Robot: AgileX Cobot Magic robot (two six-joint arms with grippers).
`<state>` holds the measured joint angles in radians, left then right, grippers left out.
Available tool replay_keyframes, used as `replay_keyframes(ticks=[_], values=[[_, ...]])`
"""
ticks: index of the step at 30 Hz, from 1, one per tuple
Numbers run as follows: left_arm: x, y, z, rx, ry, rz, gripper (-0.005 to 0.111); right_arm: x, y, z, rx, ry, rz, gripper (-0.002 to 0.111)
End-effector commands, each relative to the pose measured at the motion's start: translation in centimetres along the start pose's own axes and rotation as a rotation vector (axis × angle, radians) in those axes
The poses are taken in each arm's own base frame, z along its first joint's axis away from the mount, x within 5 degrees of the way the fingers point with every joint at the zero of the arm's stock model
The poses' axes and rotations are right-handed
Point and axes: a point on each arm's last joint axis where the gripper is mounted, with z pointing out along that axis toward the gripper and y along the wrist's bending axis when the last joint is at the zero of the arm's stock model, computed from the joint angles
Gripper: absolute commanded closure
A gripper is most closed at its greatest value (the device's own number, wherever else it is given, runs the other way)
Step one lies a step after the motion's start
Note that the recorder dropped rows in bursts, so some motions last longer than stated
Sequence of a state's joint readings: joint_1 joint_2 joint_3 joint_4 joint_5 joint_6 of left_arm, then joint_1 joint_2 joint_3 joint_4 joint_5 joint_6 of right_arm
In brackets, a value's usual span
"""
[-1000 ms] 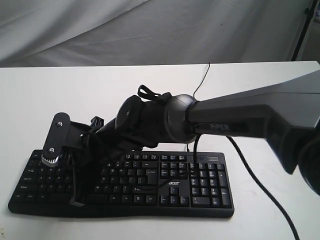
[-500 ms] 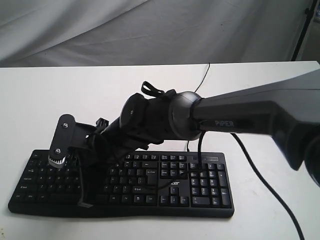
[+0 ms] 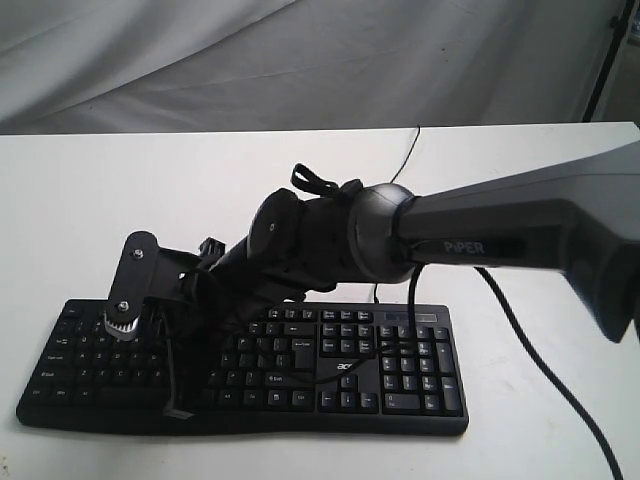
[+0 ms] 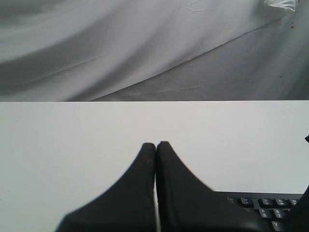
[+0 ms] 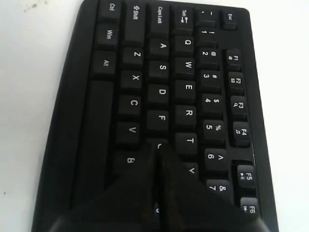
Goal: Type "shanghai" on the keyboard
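1. Right wrist view: the right gripper, jaws pressed together, has its tip over the keyboard beside the F key (next legend hidden).
2. The keyboard lies flat on the white table.
3. Left gripper: jaws touching, holding nothing.

**Right arm**, exterior view: it extends from the right edge past the middle to the left. The grey forearm link, lettered "PiPER", slopes gently down to a rounded wrist joint. Beyond this joint the black wrist section angles down and leftward.

**Right gripper**: it points steeply downward. Its two black fingers are pressed together, with no gap at the tips.

**Left gripper**, wrist view: it points forward, roughly level. Its two black fingers are likewise pressed together along their whole visible length.
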<state>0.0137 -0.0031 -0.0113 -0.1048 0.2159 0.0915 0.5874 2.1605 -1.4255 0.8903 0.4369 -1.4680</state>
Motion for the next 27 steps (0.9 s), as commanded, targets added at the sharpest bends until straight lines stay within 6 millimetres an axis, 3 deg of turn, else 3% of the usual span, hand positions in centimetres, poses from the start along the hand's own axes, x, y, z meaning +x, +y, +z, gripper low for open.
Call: replay_keyframes(ticks=[1, 18, 27], values=[[0.0, 0.0, 0.0, 0.005, 0.001, -0.005, 0.106, 0.4, -0.3, 0.1, 0.011, -0.007, 0.014, 0.108], [0.0, 0.0, 0.0, 0.005, 0.001, -0.005, 0.106, 1.9, -0.4, 2.0, 0.02, 0.025, 0.011, 0.108], [0.0, 0.0, 0.0, 0.005, 0.001, -0.005, 0.106, 0.1, -0.3, 0.1, 0.023, -0.021, -0.002, 0.108]])
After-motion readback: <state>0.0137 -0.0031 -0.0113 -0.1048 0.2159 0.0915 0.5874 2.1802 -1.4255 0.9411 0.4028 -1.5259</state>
